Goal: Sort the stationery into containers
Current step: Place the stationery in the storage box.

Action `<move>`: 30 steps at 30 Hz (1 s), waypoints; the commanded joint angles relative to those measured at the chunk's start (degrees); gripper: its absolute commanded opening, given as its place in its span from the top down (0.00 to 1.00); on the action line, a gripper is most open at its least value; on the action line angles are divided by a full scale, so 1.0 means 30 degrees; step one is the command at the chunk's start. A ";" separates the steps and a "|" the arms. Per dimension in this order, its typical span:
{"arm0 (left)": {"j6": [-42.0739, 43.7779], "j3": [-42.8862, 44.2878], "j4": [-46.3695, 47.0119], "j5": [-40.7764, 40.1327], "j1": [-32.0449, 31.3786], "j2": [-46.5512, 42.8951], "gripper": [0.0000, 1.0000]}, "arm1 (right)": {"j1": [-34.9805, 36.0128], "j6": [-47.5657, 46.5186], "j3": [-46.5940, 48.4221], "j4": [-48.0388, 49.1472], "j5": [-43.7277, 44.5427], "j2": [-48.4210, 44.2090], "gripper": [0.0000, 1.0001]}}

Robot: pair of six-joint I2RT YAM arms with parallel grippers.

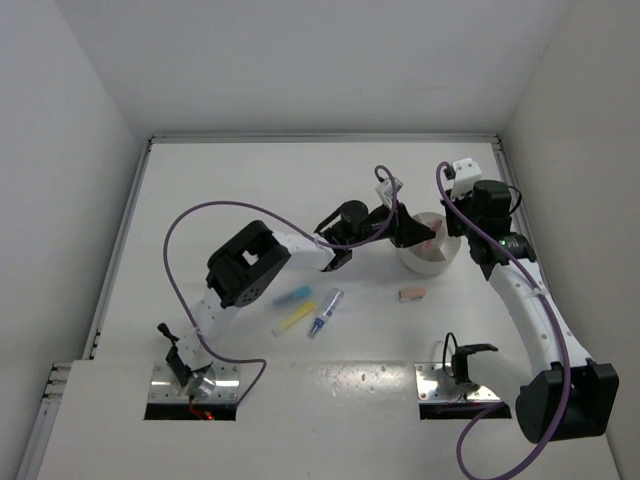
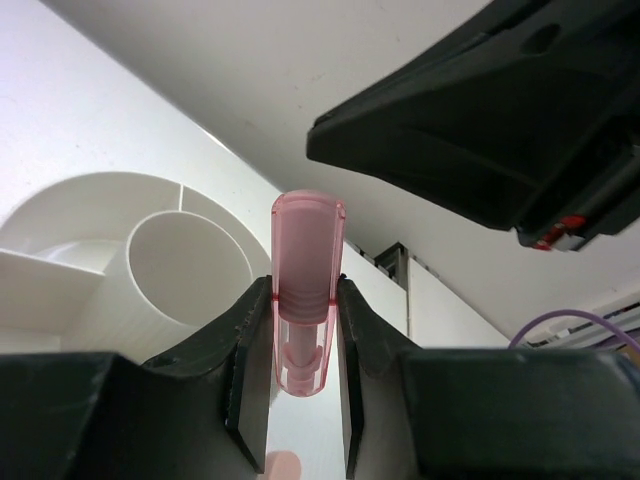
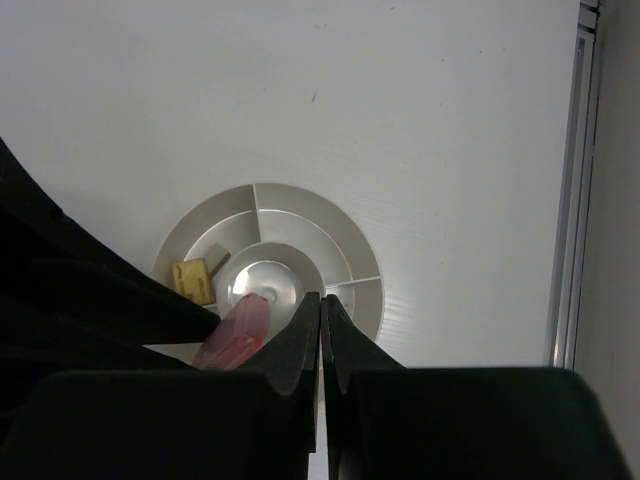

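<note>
risk, as i judge it: the pink pen [image 2: 307,270], pinched near its lower end in the partly closed left gripper [image 2: 305,360], may catch a divider of the white bowl [image 2: 60,215] or land in the wrong section if i release off-centre. the right gripper [image 3: 320,330], closed tight on nothing, hangs close enough above to knock it. pose: left arm stretched across to the bowl, pen apparently over the round middle cup; right arm bent down over the same bowl.
</note>
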 commanded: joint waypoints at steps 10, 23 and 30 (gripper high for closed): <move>0.0674 0.1470 0.0827 -0.0582 -0.0114 0.1472 1.00 | -0.0107 -0.0093 0.0380 0.0531 0.0094 -0.0051 1.00; 0.1436 0.1470 0.0268 -0.0582 -0.0114 0.1824 0.93 | -0.0107 -0.0093 0.0380 0.0531 0.0094 -0.0051 1.00; 0.1612 0.1264 0.0268 -0.0934 -0.0114 0.1824 0.80 | -0.0107 -0.0093 0.0380 0.0531 0.0094 -0.0051 1.00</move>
